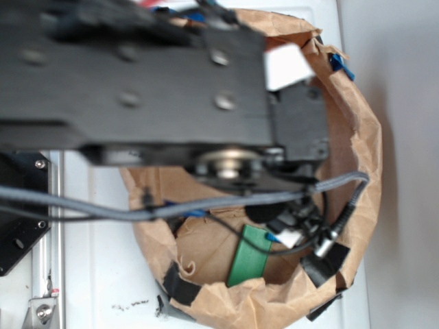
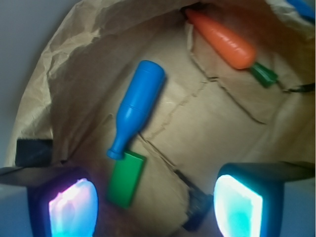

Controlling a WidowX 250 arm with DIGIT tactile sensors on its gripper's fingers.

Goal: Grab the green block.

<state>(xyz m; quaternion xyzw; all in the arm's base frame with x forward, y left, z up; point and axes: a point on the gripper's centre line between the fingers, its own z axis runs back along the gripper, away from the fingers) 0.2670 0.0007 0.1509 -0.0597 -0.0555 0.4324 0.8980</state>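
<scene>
The green block (image 2: pixel 125 178) is a flat green slab lying on the brown paper floor of the bag (image 2: pixel 217 123), just right of my left finger pad. In the exterior view the green block (image 1: pixel 248 257) leans by the bag's near wall, below the arm. My gripper (image 2: pixel 155 205) hovers above it, open, with glowing pads (image 2: pixel 73 207) wide apart and nothing between them. In the exterior view the gripper (image 1: pixel 295 229) is mostly hidden behind the arm and cables.
A blue bottle-shaped toy (image 2: pixel 137 103) lies with its neck touching the block's far end. An orange carrot (image 2: pixel 222 39) with a dark green stem lies at the far right. Crumpled paper walls (image 1: pixel 357 137) ring everything; black tape (image 2: pixel 197 207) sits on the floor.
</scene>
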